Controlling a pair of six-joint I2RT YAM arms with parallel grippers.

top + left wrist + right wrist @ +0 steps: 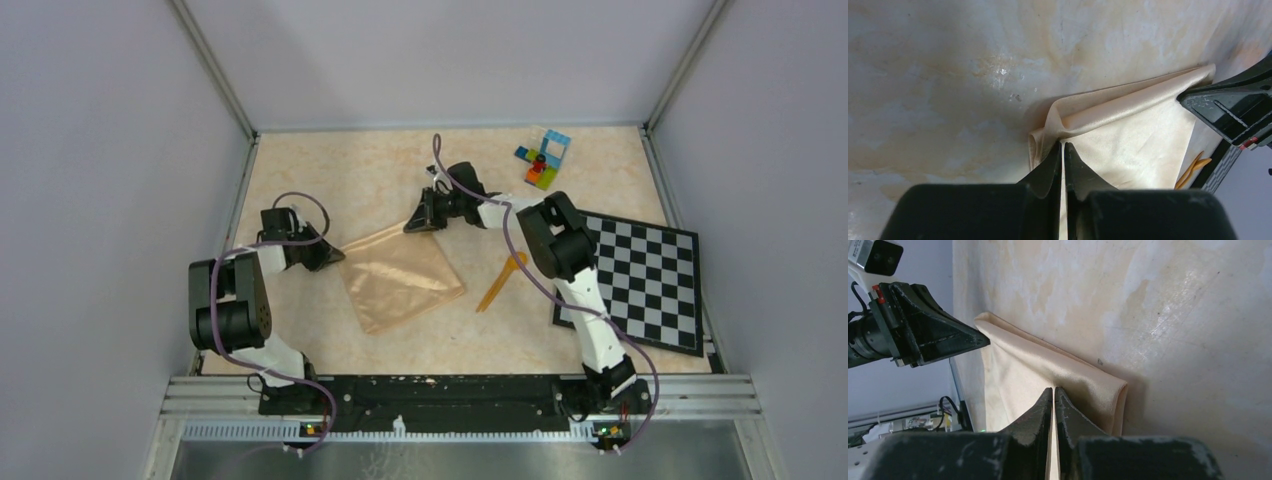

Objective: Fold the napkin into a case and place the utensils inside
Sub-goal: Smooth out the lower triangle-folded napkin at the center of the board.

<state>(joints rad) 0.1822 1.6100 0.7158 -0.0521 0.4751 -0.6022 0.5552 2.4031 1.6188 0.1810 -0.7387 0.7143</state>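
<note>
The peach-tan napkin (402, 275) lies folded over on the table, its folded edge running between my two grippers. My left gripper (336, 256) is shut on the napkin's left corner; the left wrist view shows the jaws (1063, 145) pinching the folded cloth (1128, 130). My right gripper (411, 226) is shut on the far corner; the right wrist view shows the jaws (1054, 389) pinching the fold (1048, 365). The orange utensils (501, 281) lie together on the table right of the napkin, apart from it. They also show in the left wrist view (1192, 168).
A black-and-white checkered board (640, 280) lies at the right. A small pile of multicoloured toy bricks (543, 158) sits at the far right of the table. Grey walls enclose the table on three sides.
</note>
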